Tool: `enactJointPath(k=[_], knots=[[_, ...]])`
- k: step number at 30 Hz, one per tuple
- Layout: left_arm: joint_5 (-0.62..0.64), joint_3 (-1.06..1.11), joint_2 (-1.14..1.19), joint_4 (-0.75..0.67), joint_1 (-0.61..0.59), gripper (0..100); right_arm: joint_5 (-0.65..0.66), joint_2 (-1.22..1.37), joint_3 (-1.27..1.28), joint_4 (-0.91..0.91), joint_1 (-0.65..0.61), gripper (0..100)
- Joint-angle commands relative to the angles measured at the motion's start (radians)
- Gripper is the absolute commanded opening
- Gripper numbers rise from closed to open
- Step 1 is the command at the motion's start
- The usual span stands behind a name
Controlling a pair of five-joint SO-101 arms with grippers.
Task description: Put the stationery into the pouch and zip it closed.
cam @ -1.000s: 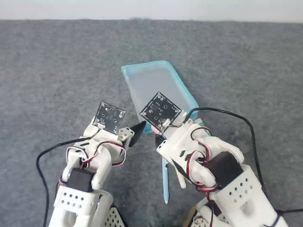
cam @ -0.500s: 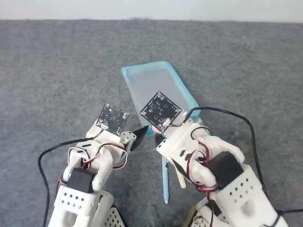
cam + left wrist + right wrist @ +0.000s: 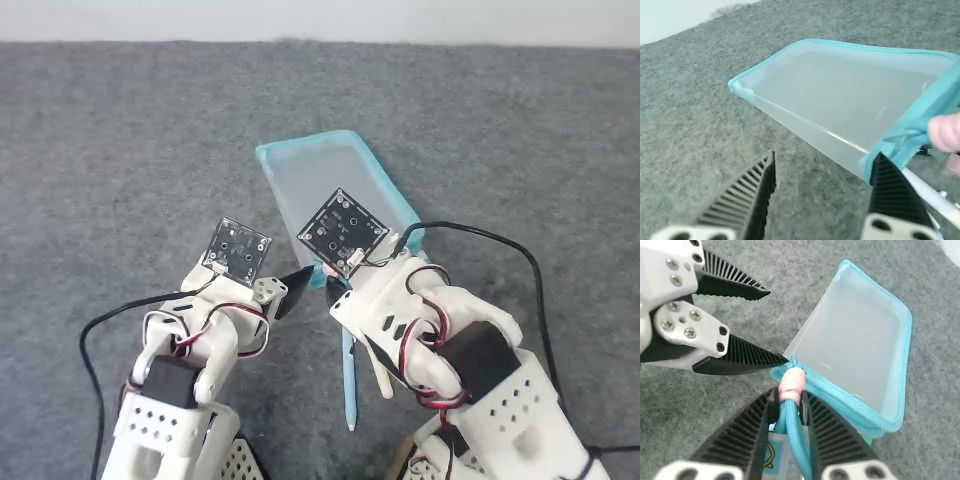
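The pouch [image 3: 325, 175], translucent with a teal rim, lies flat on the grey mat [image 3: 120, 150] at the centre of the high view, just above both arms. The right gripper [image 3: 788, 396] is clenched on the pouch's teal zipper pull: both ribbed fingers press against the cord at its pink wrap. The pink wrap touches the teal rim at the pouch's near corner, at the centre of the right wrist view. In the high view, a teal pen's barrel runs down from beneath the right arm toward the lower centre of the frame. The left gripper [image 3: 826, 160] is released, its jaws spread wide, and it holds nothing. 1 of its 2 fingers [image 3: 892, 190] has its tip against the same teal corner of the pouch, at the lower right of the left wrist view. The other finger stands apart over bare mat, beside the pouch's long side. In the right wrist view, the left gripper occupies the upper left, and its lower fingertip meets the pouch rim just beside the zipper pull's pink wrap.
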Motion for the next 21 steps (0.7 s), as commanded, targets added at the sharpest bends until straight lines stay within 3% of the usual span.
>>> enactJointPath(k=[1, 21], knots=[[-0.014, -0.021, 0.015, -0.031, 0.003, 29, 0.005, -0.019, -0.063, -0.044, -0.004, 0.6], [-0.014, 0.042, 0.017, -0.161, -0.008, 29, 0.063, -0.074, -0.055, 0.065, -0.084, 0.6]])
